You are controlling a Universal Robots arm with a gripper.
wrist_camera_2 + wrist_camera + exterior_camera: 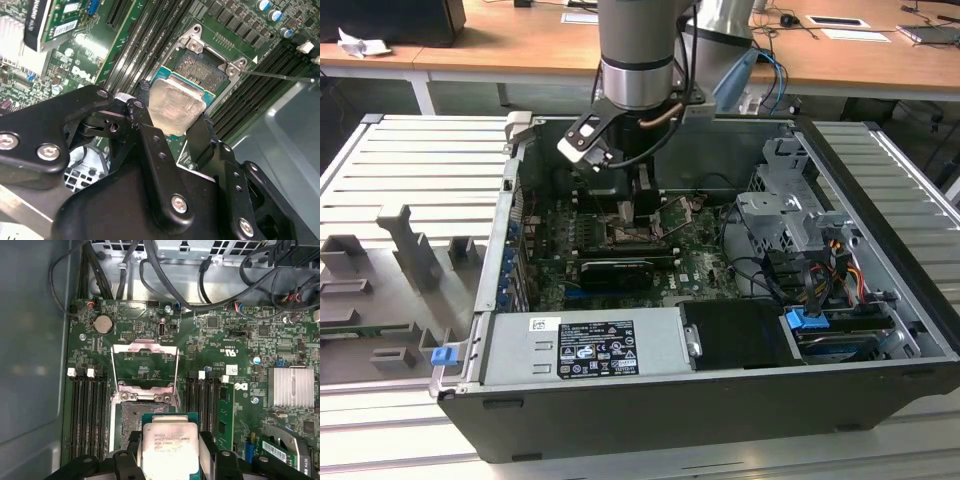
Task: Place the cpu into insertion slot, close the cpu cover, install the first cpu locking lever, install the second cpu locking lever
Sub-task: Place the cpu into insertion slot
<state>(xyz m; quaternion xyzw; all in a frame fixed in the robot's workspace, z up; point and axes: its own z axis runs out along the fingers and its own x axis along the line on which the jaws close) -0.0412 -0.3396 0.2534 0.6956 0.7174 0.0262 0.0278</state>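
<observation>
The claw (172, 114) grips the cpu (175, 106) by two opposite edges and holds it just over the slot (131, 416), not yet seated. I'd call this the first step. Seating it calls for the chip to be square to the slot and level. The cover (145, 346) stands flipped open. In the exterior view the claw works at ten o'clock of the case's (620, 410) middle. I count one cpu, one slot, one cover and two lever rods (280, 75).
</observation>
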